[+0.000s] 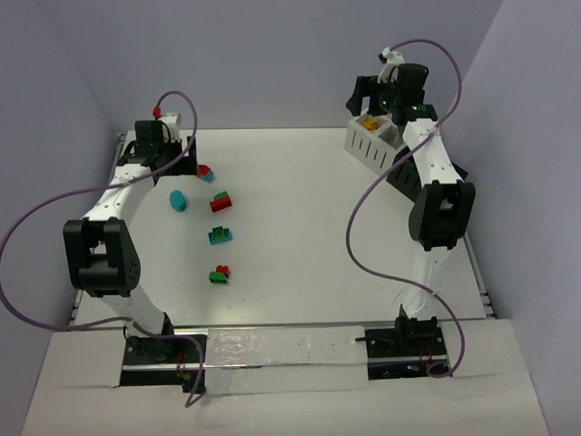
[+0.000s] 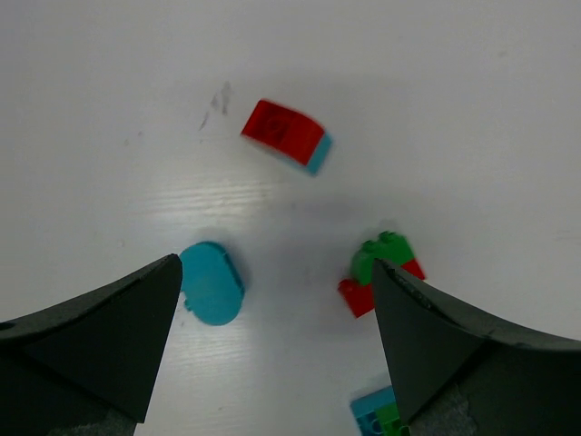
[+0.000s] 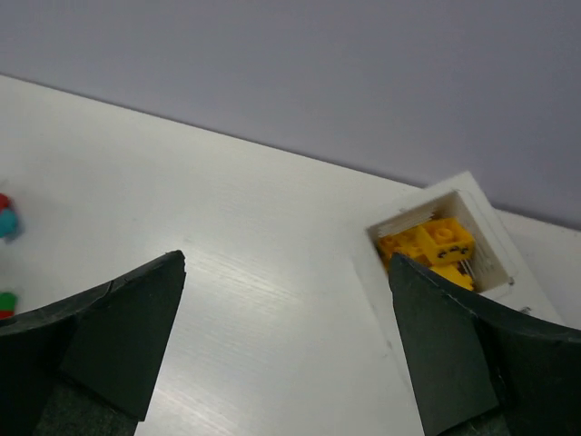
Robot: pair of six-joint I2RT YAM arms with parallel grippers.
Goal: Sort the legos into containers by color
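On the counter [image 1: 309, 227], red, green and teal legos [image 1: 220, 234] lie loose below the left gripper [image 2: 272, 272], which is wide open and empty. Farther away, the right gripper [image 3: 286, 263], also open, hangs beside a white container [image 3: 481, 218] holding yellow legos [image 3: 436, 245].

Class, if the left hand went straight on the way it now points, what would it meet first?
Probably bare table, between the teal brick and the green-and-red brick. The left hand is open; depth is unclear.

Loose legos [image 1: 220, 234] scattered left-centre on desk [image 1: 318, 236]; containers [image 1: 365, 151] at far right corner, more legos lying inside one.
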